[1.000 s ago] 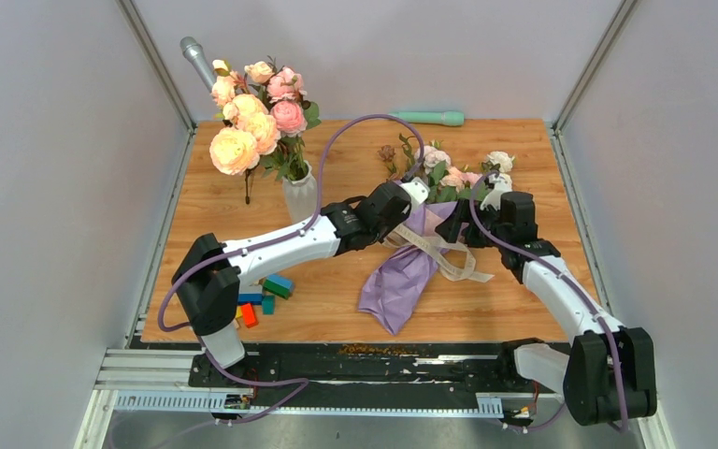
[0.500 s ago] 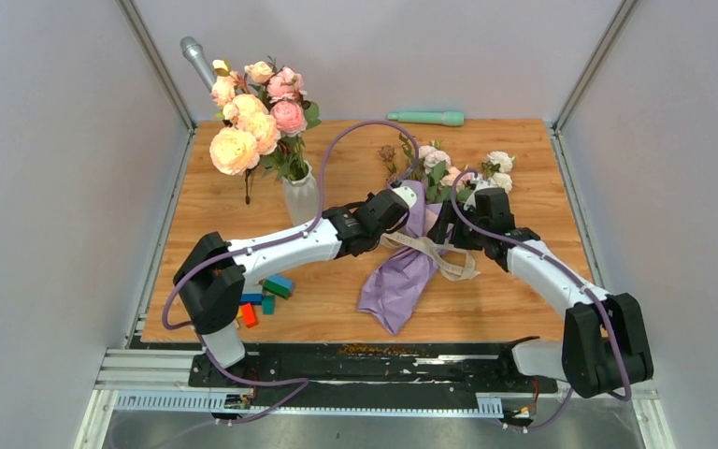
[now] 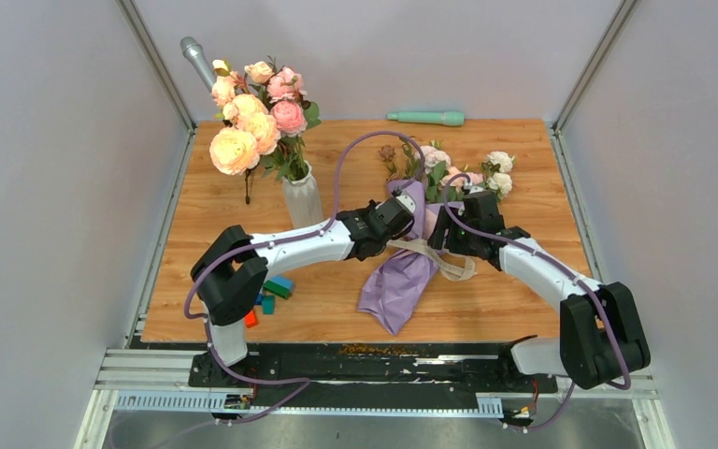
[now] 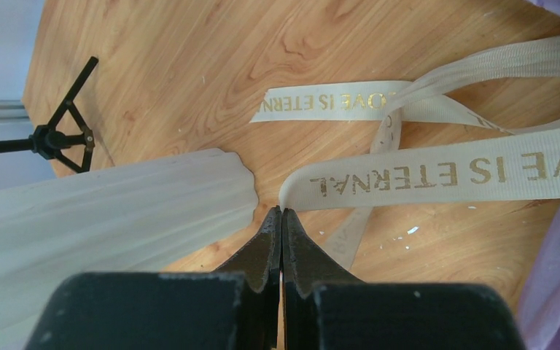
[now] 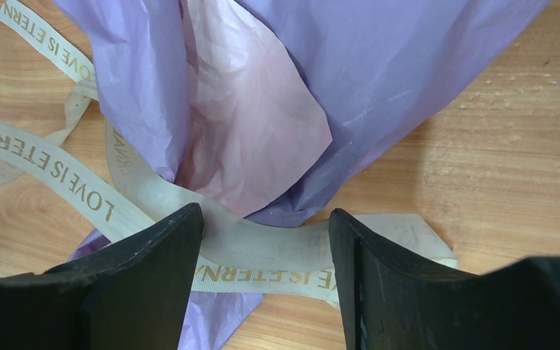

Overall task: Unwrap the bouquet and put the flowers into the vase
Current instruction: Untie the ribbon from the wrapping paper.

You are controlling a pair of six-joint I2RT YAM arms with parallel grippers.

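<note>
Bouquet lies flat, left pincer pinching its ribbon, right pincer wide astride the paper.

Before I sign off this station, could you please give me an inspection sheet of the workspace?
Surface: wooden table, light specks.
Job's things: bouquet lying wrapped, ribbon around its paper; vase upright, holding large peach and pink blooms.
Clutter: coloured blocks; mint rod; grey rod at rear-left.
Grippers: left gripper shut at the ribbon's end; right gripper open over ribbon and paper.
Cables: purple cables loop above the bouquet.
Surroundings: grey walls, metal frame.
</note>
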